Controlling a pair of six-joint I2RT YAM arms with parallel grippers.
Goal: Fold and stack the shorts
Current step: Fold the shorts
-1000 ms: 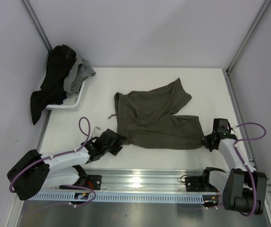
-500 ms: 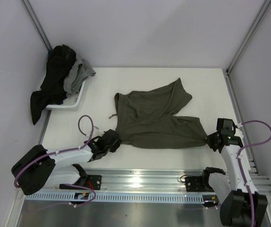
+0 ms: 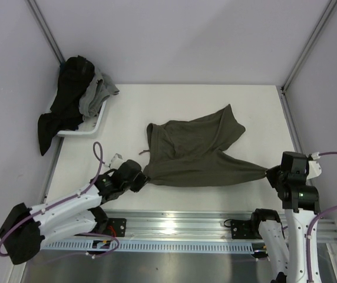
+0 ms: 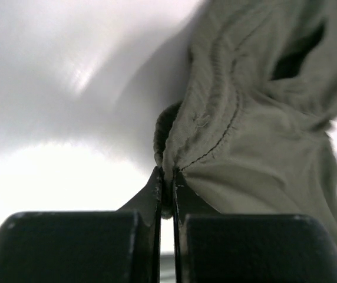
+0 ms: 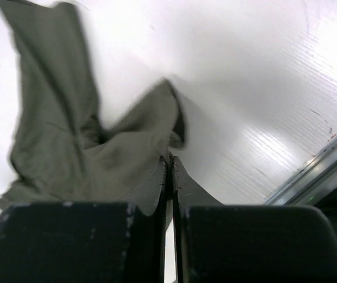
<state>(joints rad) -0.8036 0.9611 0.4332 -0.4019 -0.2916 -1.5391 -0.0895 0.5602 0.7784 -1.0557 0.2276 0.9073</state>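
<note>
Across the top view's lower middle, the shorts [image 3: 192,147] span left to right, the left gripper [image 3: 140,177] clamped on their waistband corner and the right gripper [image 3: 270,173] on a leg hem.

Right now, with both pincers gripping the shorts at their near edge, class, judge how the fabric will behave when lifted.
Probably floppy: the shorts wrinkle and stretch to a point at the right pincer. Likely light, since the left pincer holds them by a thin pinch of fabric. Small grips might slip.
</note>
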